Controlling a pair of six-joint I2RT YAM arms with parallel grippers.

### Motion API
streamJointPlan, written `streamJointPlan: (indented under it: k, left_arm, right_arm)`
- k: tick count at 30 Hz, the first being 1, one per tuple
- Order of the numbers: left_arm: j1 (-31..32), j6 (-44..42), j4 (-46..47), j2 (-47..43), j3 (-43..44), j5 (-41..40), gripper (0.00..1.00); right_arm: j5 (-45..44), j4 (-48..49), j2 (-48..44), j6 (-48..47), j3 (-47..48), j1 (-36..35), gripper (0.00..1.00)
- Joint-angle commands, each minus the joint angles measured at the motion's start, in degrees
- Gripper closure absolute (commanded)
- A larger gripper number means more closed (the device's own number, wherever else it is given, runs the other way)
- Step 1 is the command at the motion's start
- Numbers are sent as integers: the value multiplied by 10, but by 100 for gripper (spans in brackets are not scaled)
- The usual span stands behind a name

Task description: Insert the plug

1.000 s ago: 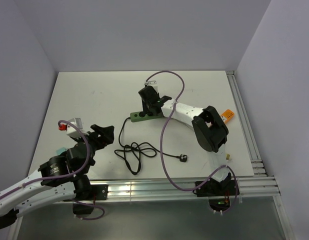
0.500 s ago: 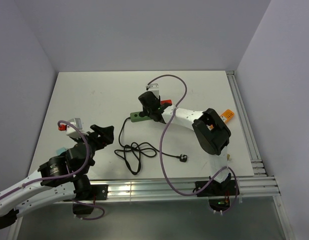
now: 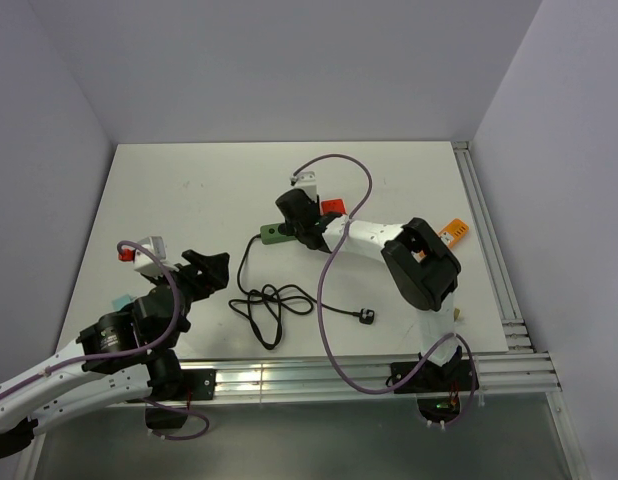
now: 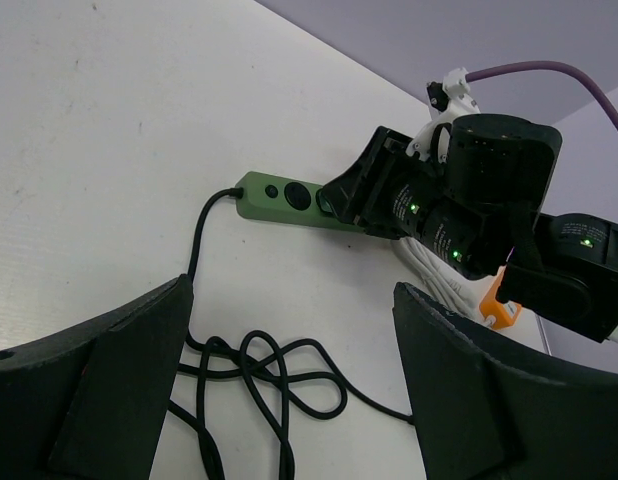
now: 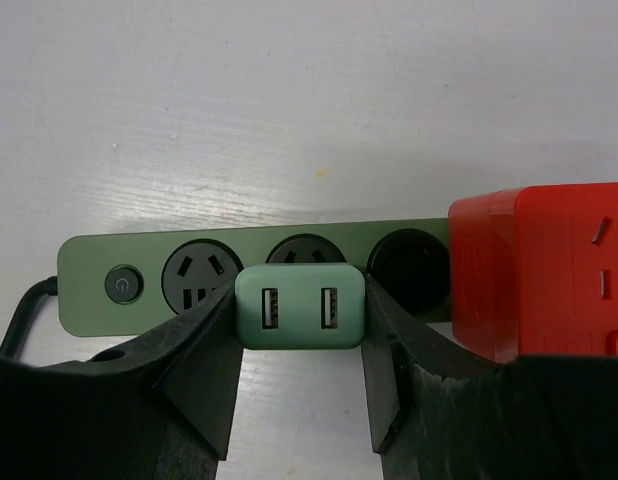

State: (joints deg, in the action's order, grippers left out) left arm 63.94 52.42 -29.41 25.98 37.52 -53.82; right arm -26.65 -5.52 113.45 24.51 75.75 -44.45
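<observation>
Small pale green plug [image 5: 300, 305], a rounded box shape, with two USB slots side by side on the face turned to the right wrist camera. Held at its left and right sides between the black fingers of the right gripper [image 5: 300, 342], jaws narrow and closed on it. Placed directly over the middle socket of a dark green power strip [image 5: 89, 272], near the centre of the table [image 3: 189, 190]. Pins hidden; seated or not, impossible to tell.

On the strip, a round button at the left end, then three dark round sockets in a row, the left and the right one free. Red block [image 5: 549, 265] against the right end of the strip. Black cable [image 3: 264, 303] from the left end, in loose loops toward the near edge.

Left gripper [image 3: 207, 270] at the near left, jaws wide apart with nothing between them, well apart from the strip.

White matte table, bare pale lilac walls at the far, left and right sides. Metal rails [image 3: 269, 378] along the near and right edges, and a small orange piece [image 3: 454, 230] beside the right one.
</observation>
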Motion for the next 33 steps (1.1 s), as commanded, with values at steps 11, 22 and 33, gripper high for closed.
streamJointPlan:
  k: [11,22,33]
  left_arm:
    - [0,17,3,14,6,12,14]
    - [0,36,-11,15,6,12,14]
    - [0,58,-28,29,15,25,15]
  right_arm:
    - [59,-123,100,19,-75,-42,100]
    - [107,-35,142,54,-153,-51,100]
    - [100,-6,175,97,-195,-75,100]
